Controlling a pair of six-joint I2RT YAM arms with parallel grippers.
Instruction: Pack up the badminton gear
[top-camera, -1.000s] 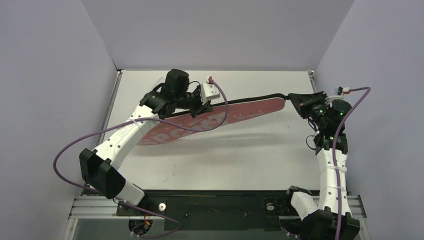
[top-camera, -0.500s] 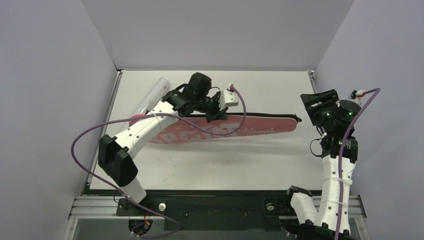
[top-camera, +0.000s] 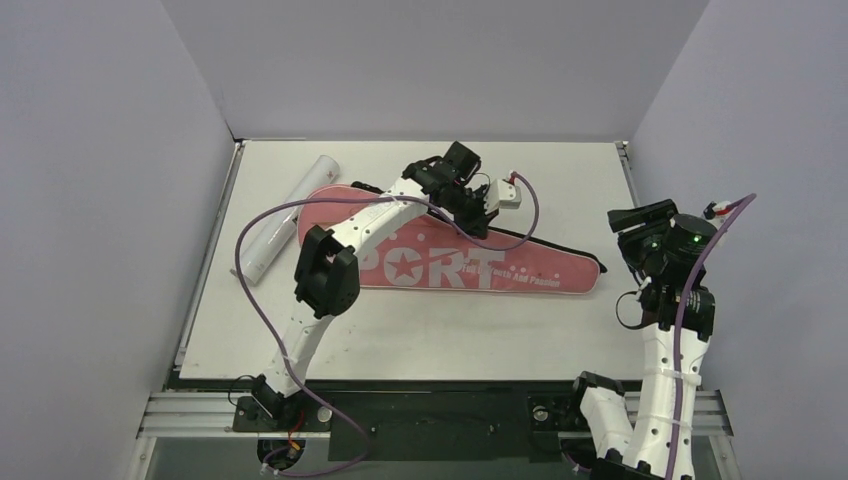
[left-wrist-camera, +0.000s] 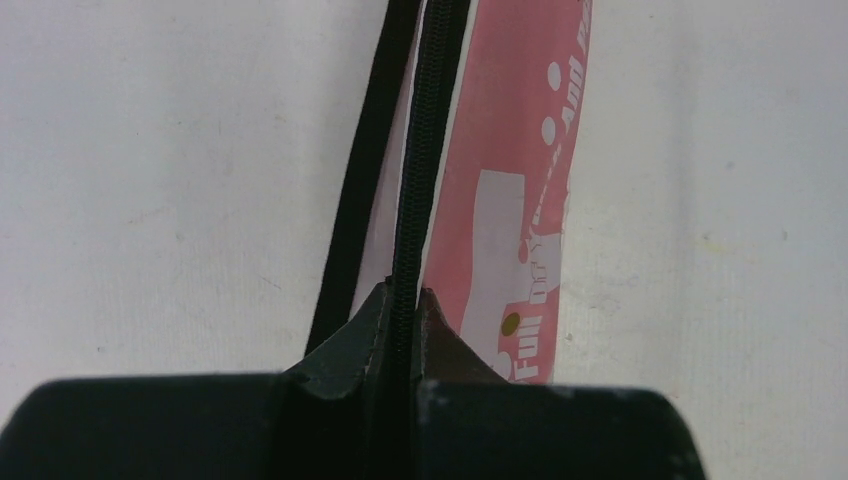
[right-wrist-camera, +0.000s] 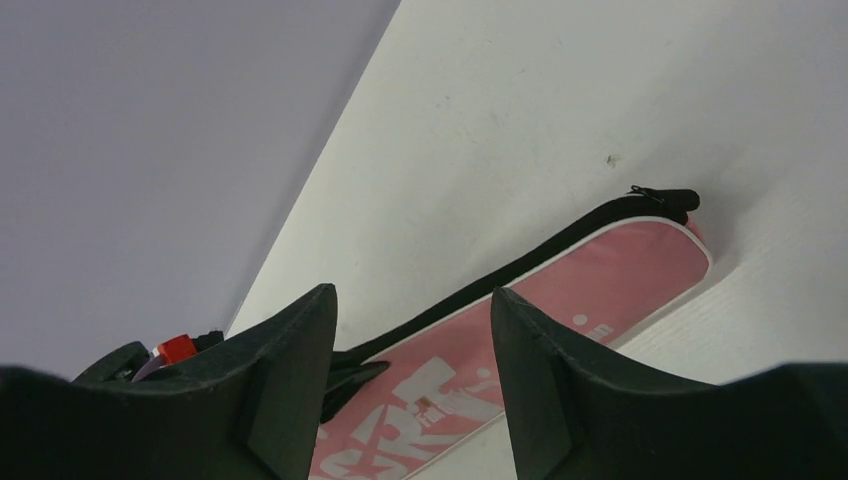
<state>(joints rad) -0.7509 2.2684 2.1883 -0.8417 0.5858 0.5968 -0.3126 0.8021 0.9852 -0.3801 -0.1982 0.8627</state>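
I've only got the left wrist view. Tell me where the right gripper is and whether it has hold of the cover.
Observer: The right gripper is open and holds nothing; it hovers just off the narrow end of the pink cover, clear of it.
Operator: Give me how the cover lies.
Observer: Held up by its zipped edge in the left gripper, printed side up, with its wide end to the left and its narrow end pointing right.
Operator: Report what else is out there.
Observer: A white tube lies at the far left, alongside the cover's wide end. I cannot tell whether they touch.
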